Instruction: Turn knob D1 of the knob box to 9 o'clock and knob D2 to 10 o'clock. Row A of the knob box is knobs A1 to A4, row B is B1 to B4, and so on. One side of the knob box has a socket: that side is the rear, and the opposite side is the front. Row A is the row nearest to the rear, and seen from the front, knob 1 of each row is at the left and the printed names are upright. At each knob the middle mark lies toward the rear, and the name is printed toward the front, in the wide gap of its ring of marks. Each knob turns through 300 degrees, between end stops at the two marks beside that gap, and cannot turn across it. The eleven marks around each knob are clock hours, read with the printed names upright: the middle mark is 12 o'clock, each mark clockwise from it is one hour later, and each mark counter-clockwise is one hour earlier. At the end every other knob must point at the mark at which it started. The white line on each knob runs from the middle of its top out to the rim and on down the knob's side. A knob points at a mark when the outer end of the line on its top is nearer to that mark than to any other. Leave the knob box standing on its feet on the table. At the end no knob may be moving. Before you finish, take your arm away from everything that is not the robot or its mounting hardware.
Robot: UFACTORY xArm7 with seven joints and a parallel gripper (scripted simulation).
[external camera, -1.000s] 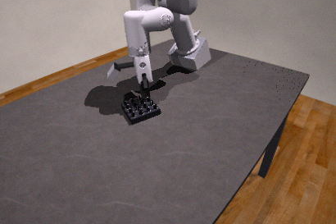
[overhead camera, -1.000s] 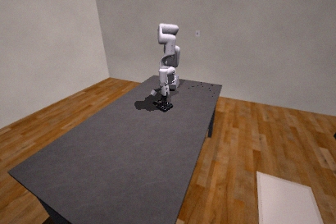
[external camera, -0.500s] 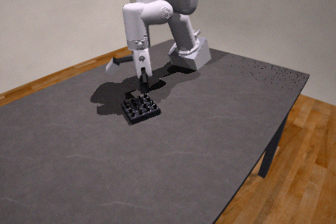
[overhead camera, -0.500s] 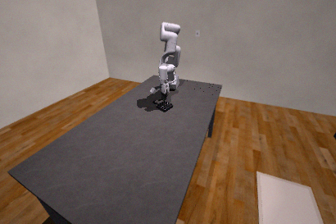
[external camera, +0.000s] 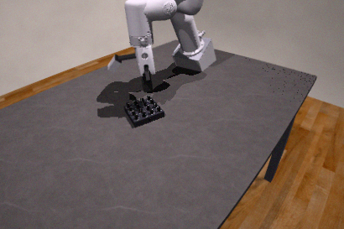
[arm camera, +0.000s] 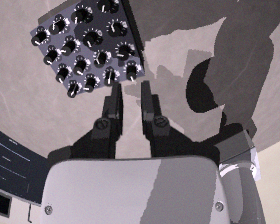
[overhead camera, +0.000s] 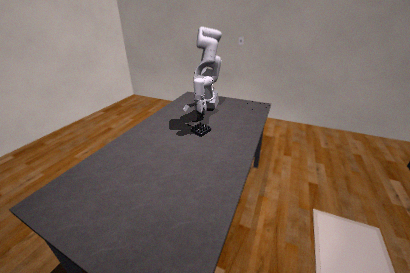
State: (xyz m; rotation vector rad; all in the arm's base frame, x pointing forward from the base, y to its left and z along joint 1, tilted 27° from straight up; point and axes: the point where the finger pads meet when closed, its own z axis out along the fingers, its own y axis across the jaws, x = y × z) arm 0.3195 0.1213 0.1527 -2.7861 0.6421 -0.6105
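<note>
The knob box (overhead camera: 203, 132) (external camera: 148, 121) (arm camera: 133, 38) stands flat on the table, a dark box with four rows of four black knobs with white lines and white marks around them. My gripper (overhead camera: 200, 117) (external camera: 148, 89) (arm camera: 131, 93) is partly open, with nothing between its fingers. In the wrist view the fingertips appear just below the box's lower right corner knob (arm camera: 131, 72). In the exterior view they are above the table, beyond the box on the robot base's side. The printed names and the socket cannot be made out, so I cannot tell which knobs are D1 and D2.
The dark table (overhead camera: 150, 185) (external camera: 189, 155) carries the box and the robot base (external camera: 195, 56). The arm's shadow lies beside the box. A dark bar with a pale end piece (external camera: 112, 63) juts out to the left of the gripper in the exterior view.
</note>
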